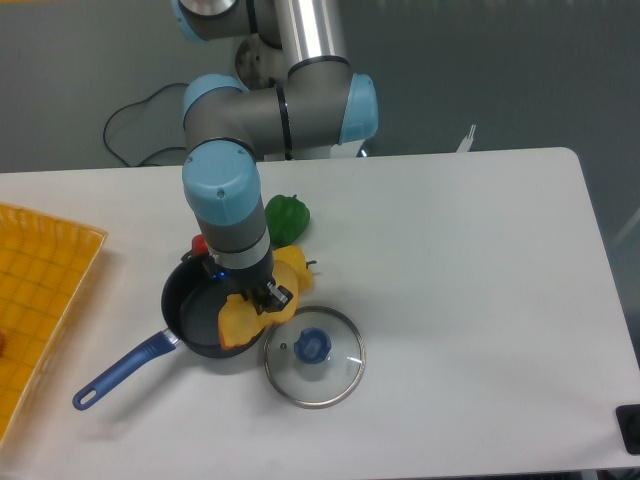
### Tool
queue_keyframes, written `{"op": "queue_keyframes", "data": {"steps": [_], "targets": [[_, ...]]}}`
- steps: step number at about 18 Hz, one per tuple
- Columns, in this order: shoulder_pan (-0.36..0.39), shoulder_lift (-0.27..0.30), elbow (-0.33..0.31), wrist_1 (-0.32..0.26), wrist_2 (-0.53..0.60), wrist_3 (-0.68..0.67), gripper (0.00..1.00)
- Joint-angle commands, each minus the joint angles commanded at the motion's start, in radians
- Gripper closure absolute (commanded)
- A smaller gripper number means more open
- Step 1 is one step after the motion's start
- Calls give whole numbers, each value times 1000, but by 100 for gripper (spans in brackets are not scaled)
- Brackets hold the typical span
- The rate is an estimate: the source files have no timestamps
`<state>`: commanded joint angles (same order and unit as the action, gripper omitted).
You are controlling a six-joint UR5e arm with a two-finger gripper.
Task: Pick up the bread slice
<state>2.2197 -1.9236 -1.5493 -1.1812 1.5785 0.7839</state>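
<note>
Right over the dark saucepan (pixel 212 312), at its right rim, the end effector (pixel 258 300) is pinching the bread slice (pixel 238 322), which hangs tilted and off the bench (pixel 470 270). Glass lid (pixel 314 356) sits just beside the pan, yellow pepper (pixel 292 272) and green pepper (pixel 287 214) behind.

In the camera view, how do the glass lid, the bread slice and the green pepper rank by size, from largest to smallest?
1. Glass lid, clearly the widest.
2. Bread slice, held by the gripper above the table, so nearer the camera and partly hidden.
3. Green pepper, partly hidden by the arm; its rank below the bread is unsure.
</note>
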Motion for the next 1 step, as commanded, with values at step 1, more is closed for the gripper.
{"op": "queue_keyframes", "data": {"steps": [1], "targets": [[0,2,0,-2,-2,0,89]]}}
